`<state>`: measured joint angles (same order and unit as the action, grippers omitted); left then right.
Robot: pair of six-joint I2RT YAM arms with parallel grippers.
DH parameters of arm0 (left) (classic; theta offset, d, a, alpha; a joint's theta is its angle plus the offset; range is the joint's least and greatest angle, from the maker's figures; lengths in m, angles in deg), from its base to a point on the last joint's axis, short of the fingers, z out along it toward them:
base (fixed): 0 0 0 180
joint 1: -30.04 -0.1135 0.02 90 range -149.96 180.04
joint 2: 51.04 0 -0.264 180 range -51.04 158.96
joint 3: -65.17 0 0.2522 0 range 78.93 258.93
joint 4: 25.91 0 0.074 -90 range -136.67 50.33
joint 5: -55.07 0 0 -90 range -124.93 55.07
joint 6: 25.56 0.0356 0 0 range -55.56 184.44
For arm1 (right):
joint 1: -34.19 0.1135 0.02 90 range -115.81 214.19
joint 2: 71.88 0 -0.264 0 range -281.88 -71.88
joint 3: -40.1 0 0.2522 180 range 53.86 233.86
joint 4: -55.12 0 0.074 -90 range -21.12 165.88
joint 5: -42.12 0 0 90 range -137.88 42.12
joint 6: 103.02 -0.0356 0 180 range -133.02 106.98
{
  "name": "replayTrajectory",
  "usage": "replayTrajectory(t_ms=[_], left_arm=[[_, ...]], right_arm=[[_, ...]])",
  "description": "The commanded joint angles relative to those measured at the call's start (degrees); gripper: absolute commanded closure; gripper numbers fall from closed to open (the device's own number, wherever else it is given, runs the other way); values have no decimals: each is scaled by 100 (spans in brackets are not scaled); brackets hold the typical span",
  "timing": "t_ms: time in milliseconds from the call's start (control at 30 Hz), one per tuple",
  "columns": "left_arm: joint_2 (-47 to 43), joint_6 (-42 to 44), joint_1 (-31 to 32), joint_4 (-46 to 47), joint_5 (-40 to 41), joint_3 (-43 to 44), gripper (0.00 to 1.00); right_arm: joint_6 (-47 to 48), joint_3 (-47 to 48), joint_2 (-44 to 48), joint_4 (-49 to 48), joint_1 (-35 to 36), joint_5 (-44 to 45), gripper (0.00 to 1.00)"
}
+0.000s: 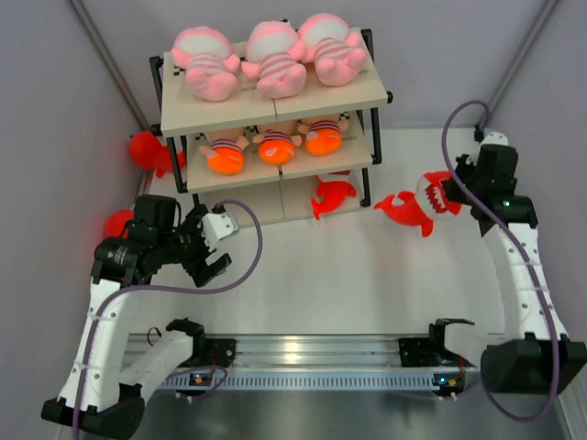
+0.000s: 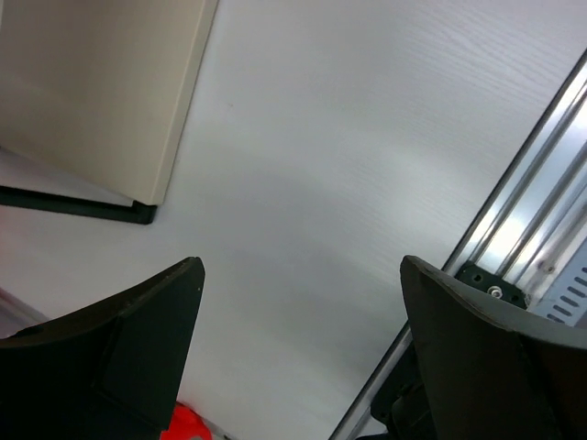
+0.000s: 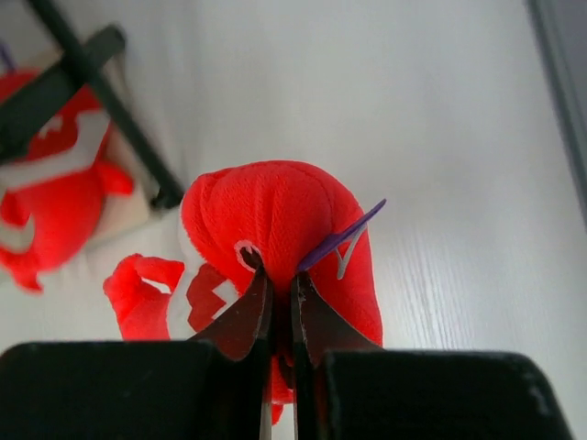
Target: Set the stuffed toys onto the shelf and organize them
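The shelf [image 1: 240,111] stands at the back of the table. Three pale-pink stuffed toys [image 1: 275,57] lie on its top board and three striped ones [image 1: 275,144] on the middle board. A red shark [image 1: 332,194] rests on the bottom board. My right gripper [image 1: 451,192] [image 3: 280,275] is shut on a fold of another red shark [image 1: 417,206] [image 3: 275,211], right of the shelf. My left gripper [image 1: 209,247] [image 2: 303,275] is open over bare table in front of the shelf's left corner [image 2: 101,92], with nothing between its fingers.
Two more red toys lie left of the shelf, one by its back leg [image 1: 149,149] and one beside my left arm [image 1: 117,222]. A metal rail [image 1: 312,348] runs along the near edge. Grey walls close in both sides.
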<state>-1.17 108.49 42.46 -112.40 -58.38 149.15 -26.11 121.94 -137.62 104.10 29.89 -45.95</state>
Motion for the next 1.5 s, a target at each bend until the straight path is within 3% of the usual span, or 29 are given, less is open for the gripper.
replayTrajectory(t_ms=[0,133,200,333,433,567,867,967,1133,1367,1400,1433,1467], left_arm=[[128,-1,-3,-40,-907,255,6],[260,-169,-3,-40,-1329,405,5],[348,-283,-3,-31,-1504,502,2],[445,-441,-3,-40,-1681,633,2],[410,-547,-3,-31,-1838,651,2],[322,-608,-3,-31,-2234,634,2],[436,-661,-3,-22,-2587,660,2],[445,-617,-3,47,-2420,695,2],[383,-977,-3,628,-1164,441,2],[471,-1004,-3,699,-1557,484,2],[471,-1004,-3,690,-1671,502,4],[471,-986,-3,690,-1916,502,33],[471,-1004,-3,690,-2006,502,51]], right_arm=[[999,-154,770,1108,734,-746,100],[1168,65,1098,1408,2096,-608,100],[1027,162,985,1312,3133,-405,100],[912,381,396,367,5266,342,100],[1123,680,-114,-460,6060,150,100],[1490,1364,-860,-1103,6449,-544,100],[2283,2763,-2364,-1255,7109,-1546,100],[2389,2913,-2470,-1264,7171,-1977,100],[2635,2773,-2330,-1167,7171,-2259,100],[2750,2764,-2330,-1096,7171,-2514,100],[2723,2773,-2339,-1140,7171,-2514,100],[2688,2790,-2330,-1167,7171,-2531,100],[2653,2790,-2339,-1289,7171,-2514,100]])
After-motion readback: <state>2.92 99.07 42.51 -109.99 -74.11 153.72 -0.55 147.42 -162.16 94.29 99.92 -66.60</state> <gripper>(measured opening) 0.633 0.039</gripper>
